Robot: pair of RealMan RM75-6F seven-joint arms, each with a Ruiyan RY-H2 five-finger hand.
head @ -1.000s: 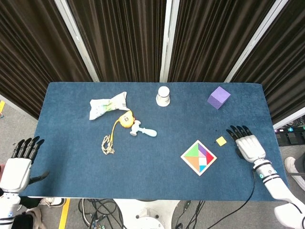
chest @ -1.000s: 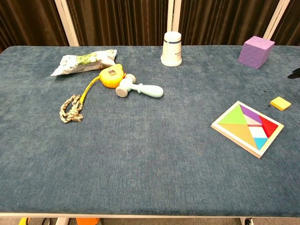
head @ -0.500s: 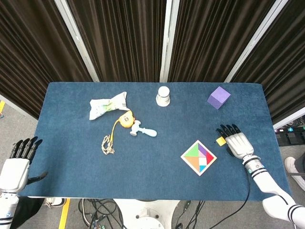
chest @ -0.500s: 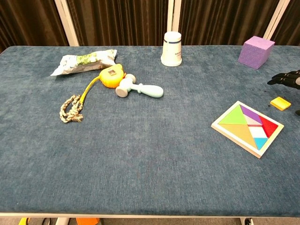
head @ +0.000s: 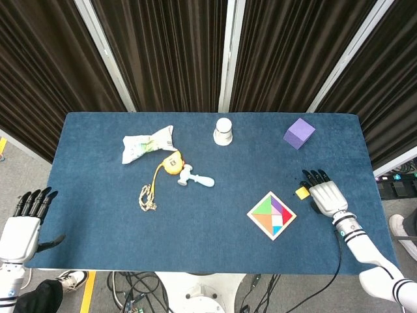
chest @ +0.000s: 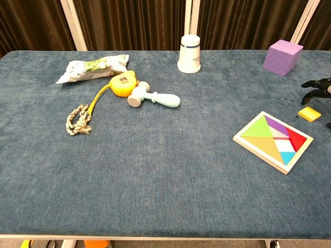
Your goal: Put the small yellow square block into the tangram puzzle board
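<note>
1. Right hand (head: 324, 194) lies over the blue cloth-covered table (head: 98, 222) near its right edge, fingers apart and empty; we see its dark fingertips (chest: 313, 84) curling above the small yellow square block (head: 301, 193), and we cannot tell whether they touch it.
2. We find the yellow block flat on the cloth, just beside the right corner of the square wooden tangram puzzle board (head: 271, 215), outside the board.
3. We record the board towards the front right corner of the table, turned so that it sits as a diamond, with coloured pieces in its frame.
4. We note the left hand (head: 23, 228) off the front left corner of the table, fingers spread, holding nothing.
5. We log a purple cube (head: 299, 133) near the back right corner and a white cup (head: 223, 131) at the middle of the back edge.
6. We list a crumpled white and green packet (head: 147, 143) towards the back left, with a yellow tape measure (head: 172, 162), a pale blue toy hammer (head: 195, 177) and a knotted rope (head: 147, 197) close by it.
</note>
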